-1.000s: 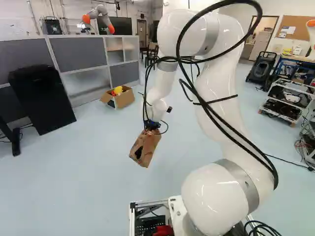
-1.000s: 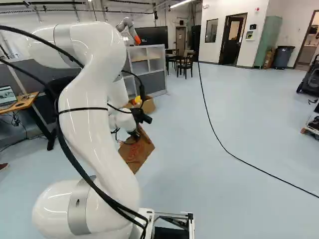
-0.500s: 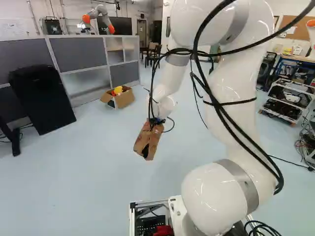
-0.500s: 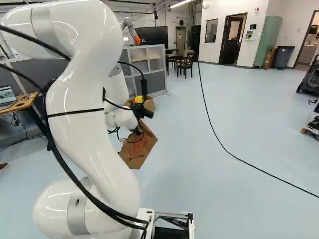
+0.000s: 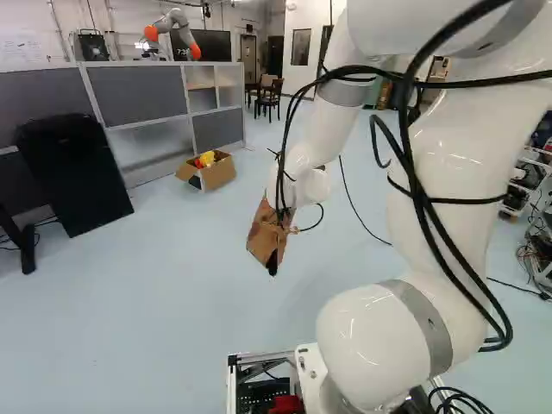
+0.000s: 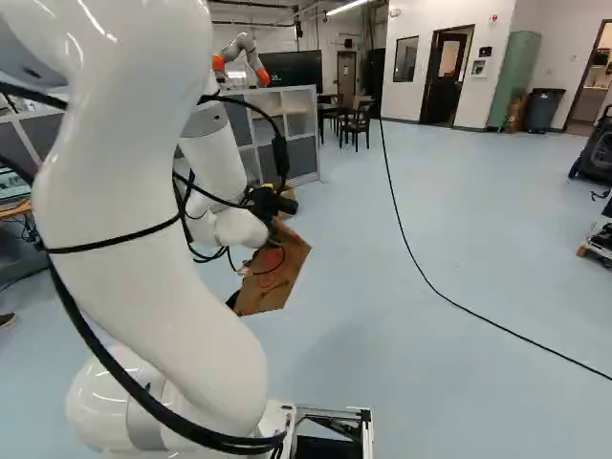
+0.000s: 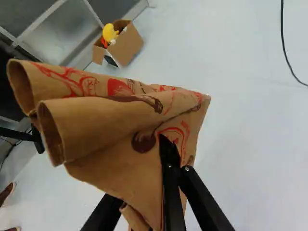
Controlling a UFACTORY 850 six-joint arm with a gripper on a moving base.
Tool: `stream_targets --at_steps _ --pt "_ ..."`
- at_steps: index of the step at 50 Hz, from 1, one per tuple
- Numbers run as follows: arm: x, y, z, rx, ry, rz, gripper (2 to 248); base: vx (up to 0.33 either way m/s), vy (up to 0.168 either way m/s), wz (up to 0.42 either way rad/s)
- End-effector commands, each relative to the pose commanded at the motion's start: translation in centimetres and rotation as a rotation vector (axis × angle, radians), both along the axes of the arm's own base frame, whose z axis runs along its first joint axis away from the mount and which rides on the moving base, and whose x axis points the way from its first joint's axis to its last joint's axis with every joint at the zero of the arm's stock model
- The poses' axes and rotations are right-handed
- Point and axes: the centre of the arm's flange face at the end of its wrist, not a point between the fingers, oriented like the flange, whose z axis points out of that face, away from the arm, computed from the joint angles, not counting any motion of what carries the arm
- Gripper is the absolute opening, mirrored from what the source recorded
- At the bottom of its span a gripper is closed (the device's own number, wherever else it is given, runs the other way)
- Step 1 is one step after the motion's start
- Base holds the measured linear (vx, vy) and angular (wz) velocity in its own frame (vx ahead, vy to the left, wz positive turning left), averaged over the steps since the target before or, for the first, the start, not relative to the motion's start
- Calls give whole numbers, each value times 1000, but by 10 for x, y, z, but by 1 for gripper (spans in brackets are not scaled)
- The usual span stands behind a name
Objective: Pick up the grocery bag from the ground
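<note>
While one gripper (image 5: 282, 217) pinches it between two fingers (image 7: 172, 197) | one grocery bag (image 7: 106, 125) (paper) hangs aloft

We are seeing an open cardboard box (image 5: 222, 173) sitting on the pale floor (image 5: 112, 293) beside a gray partition (image 5: 138, 90), with a yellow object (image 7: 109, 32) inside. In the right base view, we are noticing a black cable (image 6: 516, 334) crossing the floor, wooden chairs (image 6: 357, 124), and a dark bin (image 6: 542, 110) standing near a green cabinet (image 6: 516, 76).

bag (image 5: 261, 233) in jaws (image 5: 283, 216), box (image 5: 219, 173) beyond
</note>
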Motion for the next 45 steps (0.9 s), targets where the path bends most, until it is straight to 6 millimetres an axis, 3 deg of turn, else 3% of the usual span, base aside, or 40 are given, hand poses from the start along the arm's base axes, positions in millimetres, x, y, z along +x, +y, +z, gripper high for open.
stream_targets --at_steps 20,45 --pt "-46 -22 24 -106 -161 32 26 0 0 0" --pt "-90 -39 36 -221 -299 45 26 0 0 0"
